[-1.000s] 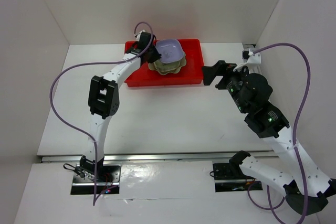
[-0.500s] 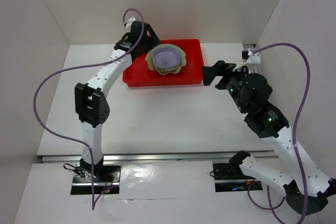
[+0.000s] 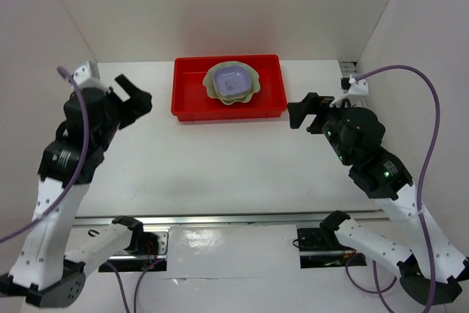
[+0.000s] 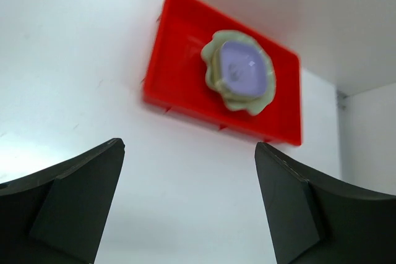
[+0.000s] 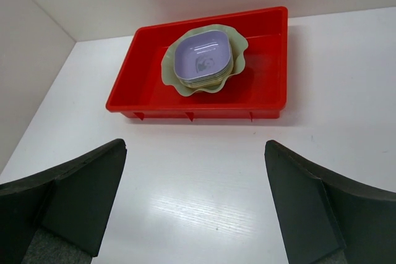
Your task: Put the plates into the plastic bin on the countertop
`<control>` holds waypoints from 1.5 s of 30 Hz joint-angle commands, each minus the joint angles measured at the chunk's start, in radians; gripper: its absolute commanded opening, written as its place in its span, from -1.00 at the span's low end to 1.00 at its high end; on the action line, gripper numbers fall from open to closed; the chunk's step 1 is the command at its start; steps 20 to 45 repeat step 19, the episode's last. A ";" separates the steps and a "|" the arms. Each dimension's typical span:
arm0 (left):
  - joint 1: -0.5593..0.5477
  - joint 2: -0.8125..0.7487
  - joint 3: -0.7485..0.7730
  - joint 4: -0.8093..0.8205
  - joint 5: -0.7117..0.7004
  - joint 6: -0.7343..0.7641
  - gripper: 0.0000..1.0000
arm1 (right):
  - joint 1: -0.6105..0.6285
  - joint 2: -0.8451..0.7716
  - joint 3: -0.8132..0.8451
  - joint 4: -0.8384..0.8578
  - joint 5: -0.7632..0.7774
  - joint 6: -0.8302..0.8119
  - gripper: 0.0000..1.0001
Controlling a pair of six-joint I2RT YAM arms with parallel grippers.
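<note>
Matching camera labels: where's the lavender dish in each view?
Top external: lavender dish at upper centre, nested uppermost in the large pale green dish.
Left wrist: lavender dish at upper centre-right, slightly blurred.
Right wrist: lavender dish at upper centre.
Shared landmark: the red bin surrounds it in all three views.

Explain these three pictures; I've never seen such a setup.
Two robot arms sit at a white countertop. The overhead picture looks down from behind them: left arm, right arm. The other two pictures come from cameras on each wrist; the dark shapes at their bottom corners are that arm's own jaws. Both sets of jaws stand open and hold nothing. On the countertop lies a red bin holding a large green dish with a lavender dish uppermost inside it.
</note>
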 commanded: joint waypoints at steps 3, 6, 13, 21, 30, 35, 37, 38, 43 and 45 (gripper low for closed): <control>-0.003 -0.235 -0.124 -0.176 -0.015 0.125 1.00 | -0.002 -0.106 0.024 -0.058 0.035 -0.030 1.00; -0.003 -0.317 -0.143 -0.227 -0.027 0.148 1.00 | -0.002 -0.153 -0.010 -0.058 0.044 -0.030 1.00; -0.003 -0.403 -0.129 -0.314 -0.015 0.179 1.00 | -0.002 -0.173 -0.030 -0.067 0.069 -0.001 1.00; -0.003 -0.403 -0.095 -0.333 -0.037 0.190 1.00 | -0.002 -0.173 -0.030 -0.067 0.089 0.010 1.00; -0.003 -0.403 -0.095 -0.333 -0.037 0.190 1.00 | -0.002 -0.173 -0.030 -0.067 0.089 0.010 1.00; -0.003 -0.403 -0.095 -0.333 -0.037 0.190 1.00 | -0.002 -0.173 -0.030 -0.067 0.089 0.010 1.00; -0.003 -0.403 -0.095 -0.333 -0.037 0.190 1.00 | -0.002 -0.173 -0.030 -0.067 0.089 0.010 1.00; -0.003 -0.403 -0.095 -0.333 -0.037 0.190 1.00 | -0.002 -0.173 -0.030 -0.067 0.089 0.010 1.00; -0.003 -0.403 -0.095 -0.333 -0.037 0.190 1.00 | -0.002 -0.173 -0.030 -0.067 0.089 0.010 1.00; -0.003 -0.403 -0.095 -0.333 -0.037 0.190 1.00 | -0.002 -0.173 -0.030 -0.067 0.089 0.010 1.00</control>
